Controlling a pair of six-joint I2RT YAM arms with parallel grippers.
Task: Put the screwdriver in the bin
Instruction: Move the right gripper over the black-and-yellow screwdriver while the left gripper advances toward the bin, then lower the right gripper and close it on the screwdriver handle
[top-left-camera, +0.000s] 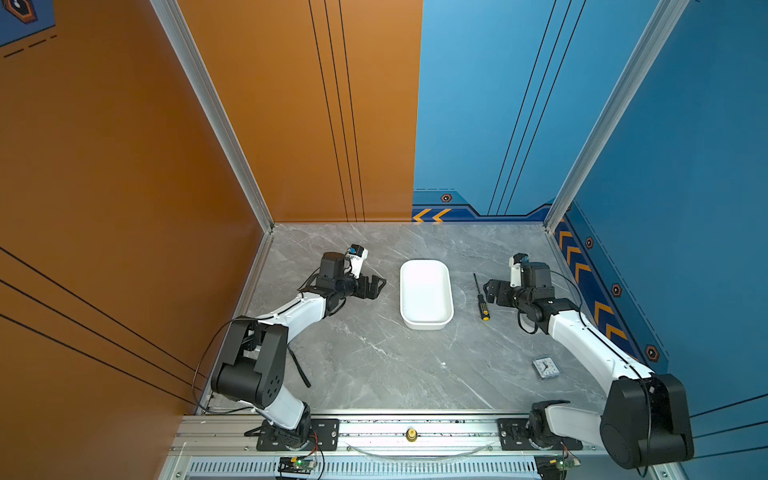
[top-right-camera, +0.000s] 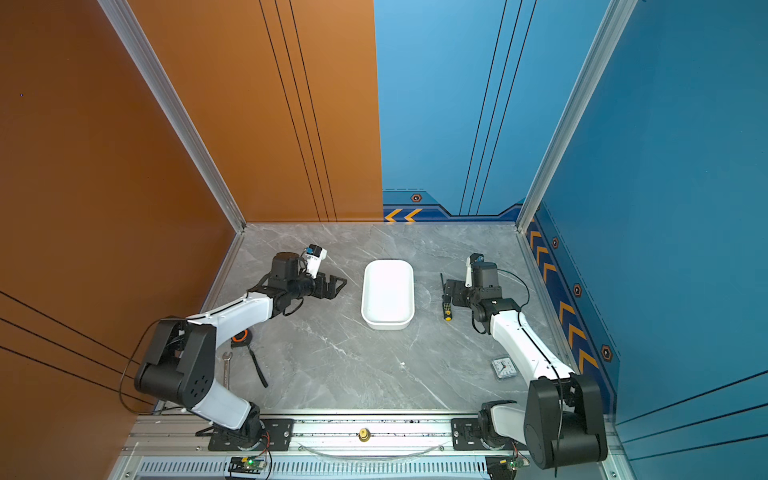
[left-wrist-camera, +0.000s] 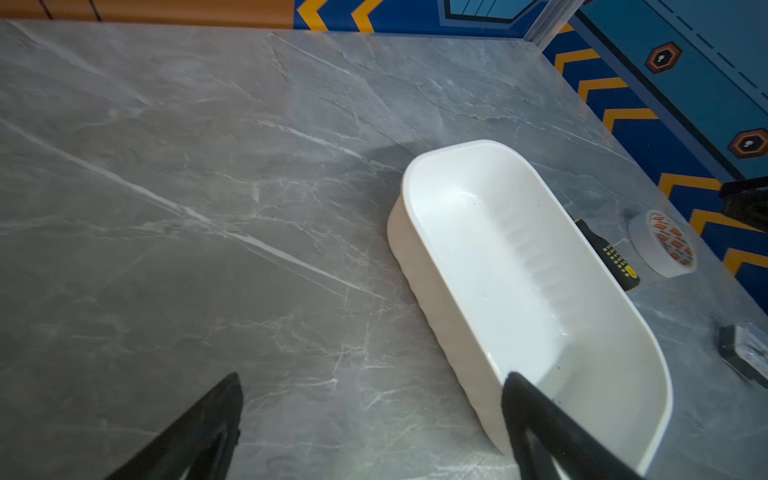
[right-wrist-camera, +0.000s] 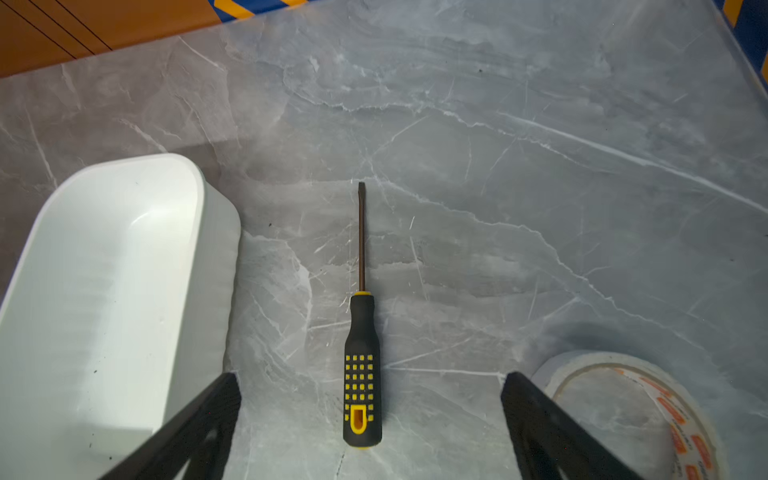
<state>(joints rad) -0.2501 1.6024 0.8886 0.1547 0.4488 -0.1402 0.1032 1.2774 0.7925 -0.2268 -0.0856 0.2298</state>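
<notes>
Right wrist view: 1 screwdriver beside 1 bin, right claw gaping empty; left claw gapes empty too.

Nothing is legible: print on the tape roll and the clock is too blurred.

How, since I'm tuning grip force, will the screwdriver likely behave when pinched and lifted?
The screwdriver looks rigid, so it should not flex. Its rounded handle lies flat on the smooth table, so a nudge might roll it. The handle is much bulkier than the thin shaft, so a grip there probably stays balanced; the yellow-dotted texture may resist slipping.
</notes>
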